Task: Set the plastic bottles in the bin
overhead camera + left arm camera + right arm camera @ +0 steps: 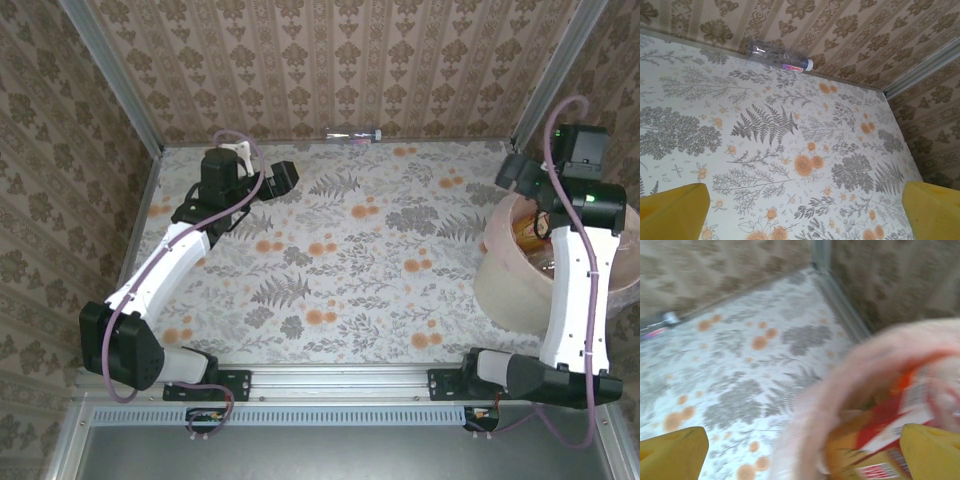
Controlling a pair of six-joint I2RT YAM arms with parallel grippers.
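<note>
The left gripper [802, 212] stood fully spread, its two yellow fingers [672, 212] at the bottom corners of the left wrist view with only bare floral tabletop [790, 150] between them; it held nothing and touched nothing. In the top view the left gripper [278, 177] sat over the back-left part of the table, pointing toward the right. One clear plastic bottle [780, 56] lay on its side on the table against the foot of the back wall, white cap to the right with a pink-and-white label beside it, well apart from the left gripper (the same bottle [352, 135] appears as a small glint at the wall's base in the top view). The right gripper [802, 452] was likewise spread wide and empty, yellow fingers [932, 452] apart at the lower corners of a blurred right wrist view. It hung over the back-left rim of the pinkish bin [840, 375], which stood at the table's right edge [500, 285]. Inside the bin lay packages with red and orange labels [890, 415]; their number could not be told.
</note>
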